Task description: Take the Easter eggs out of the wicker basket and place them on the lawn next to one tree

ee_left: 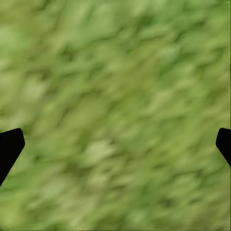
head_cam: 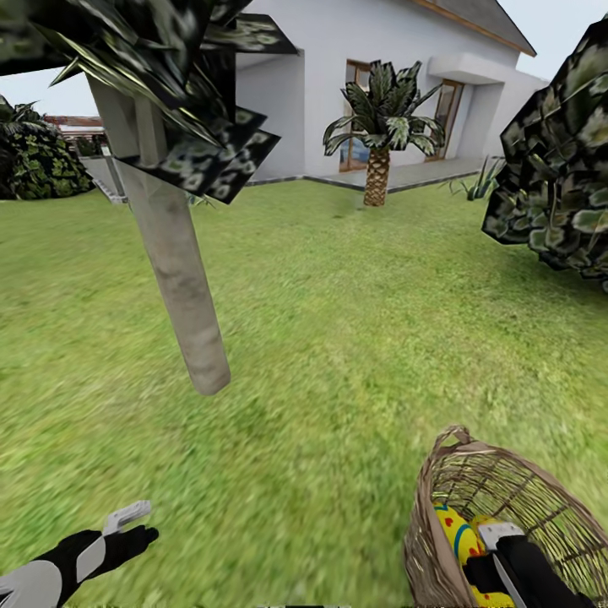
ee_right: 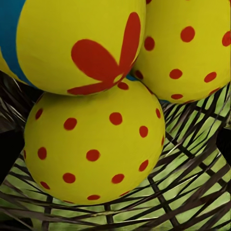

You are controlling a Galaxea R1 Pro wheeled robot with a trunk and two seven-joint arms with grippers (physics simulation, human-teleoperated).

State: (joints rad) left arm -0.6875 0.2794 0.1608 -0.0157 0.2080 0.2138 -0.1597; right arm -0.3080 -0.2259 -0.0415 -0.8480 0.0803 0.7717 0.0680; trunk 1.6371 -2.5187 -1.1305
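The wicker basket (head_cam: pixel 540 498) stands on the lawn (head_cam: pixel 338 338) at the lower right, and yellow Easter eggs (head_cam: pixel 454 534) show inside it. My right gripper (head_cam: pixel 488 559) reaches down into the basket. In the right wrist view it (ee_right: pixel 115 149) is open, its dark fingers either side of a red-dotted egg (ee_right: pixel 94 144). Against that egg rest a red-flower egg (ee_right: pixel 82 43) and another dotted egg (ee_right: pixel 192 48). A tree (head_cam: pixel 179 279) with a pale trunk rises left of the basket. My left gripper (head_cam: pixel 139 523) hangs open over bare grass (ee_left: pixel 115 96), holding nothing.
A short palm (head_cam: pixel 377 169) stands before the white house (head_cam: pixel 355 67) at the back. A dark bush (head_cam: pixel 557 169) fills the right side and another bush (head_cam: pixel 42 160) sits far left. Open grass lies between the tree's base and the basket.
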